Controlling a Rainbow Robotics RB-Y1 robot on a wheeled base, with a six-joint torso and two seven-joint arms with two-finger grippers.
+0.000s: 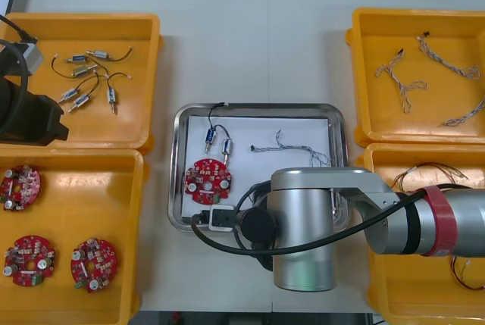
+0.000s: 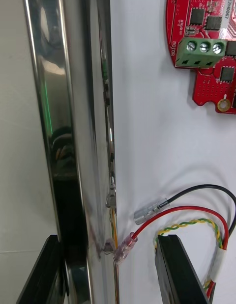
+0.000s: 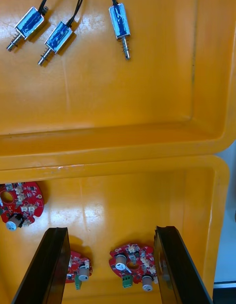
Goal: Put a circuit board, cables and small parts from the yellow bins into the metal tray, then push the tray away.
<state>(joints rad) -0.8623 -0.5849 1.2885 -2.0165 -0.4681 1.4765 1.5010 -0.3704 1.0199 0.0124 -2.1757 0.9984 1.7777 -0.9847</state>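
The metal tray (image 1: 180,160), white inside, lies at mid-table and holds a red circuit board (image 1: 208,177), two small metal parts (image 1: 217,142) and a twisted blue and white cable (image 1: 299,147). My right arm (image 1: 303,226) covers the tray's near edge. In the right wrist view my right gripper (image 2: 110,241) is open astride the tray's shiny rim (image 2: 73,137), one finger (image 2: 46,274) outside and the other inside. A red and yellow cable (image 2: 189,224) lies beside the inner finger, with the circuit board (image 2: 206,43) beyond. My left gripper (image 3: 110,235) hangs open over a circuit board (image 3: 132,267) in the near left bin.
The far left bin (image 1: 144,75) holds several small metal parts (image 1: 87,79); the near left bin (image 1: 129,211) holds three circuit boards. Twisted cables (image 1: 424,75) lie in the far right bin, and red and yellow cables (image 1: 424,177) in the near right one. My left arm (image 1: 23,113) sits at the left edge.
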